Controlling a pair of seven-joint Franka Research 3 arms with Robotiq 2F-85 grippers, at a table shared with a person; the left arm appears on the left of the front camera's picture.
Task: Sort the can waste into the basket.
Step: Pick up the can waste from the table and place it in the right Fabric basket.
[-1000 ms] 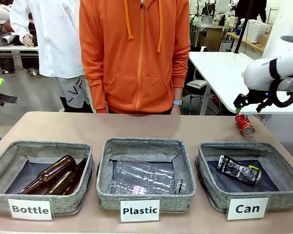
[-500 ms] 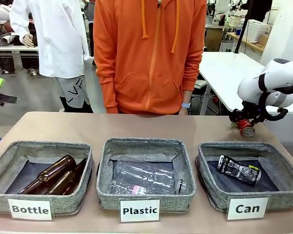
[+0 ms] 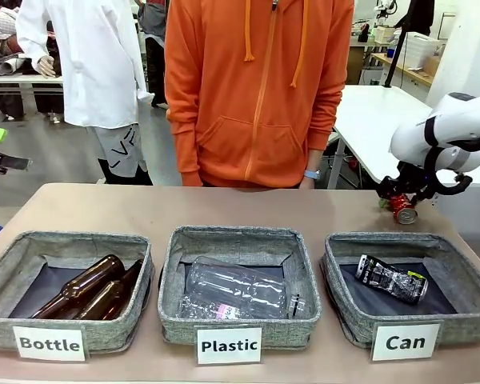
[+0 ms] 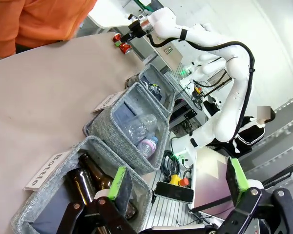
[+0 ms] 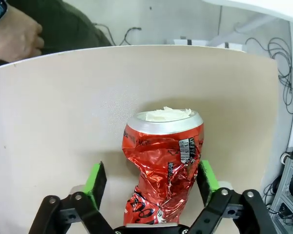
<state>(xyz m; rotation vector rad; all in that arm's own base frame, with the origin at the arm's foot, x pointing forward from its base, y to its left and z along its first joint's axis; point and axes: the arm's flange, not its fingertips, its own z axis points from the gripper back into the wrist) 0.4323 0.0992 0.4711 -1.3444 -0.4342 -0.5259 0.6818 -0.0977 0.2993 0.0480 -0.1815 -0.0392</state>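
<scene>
Straddling crushed red can near table edge, right end effector seemingly unclenched.

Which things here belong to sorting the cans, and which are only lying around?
Job:
- red can, on the table between the open right gripper fingers
- black can, already in the Can basket

Lying about:
- brown bottles in the Bottle basket
- clear bottles in the Plastic basket
</scene>
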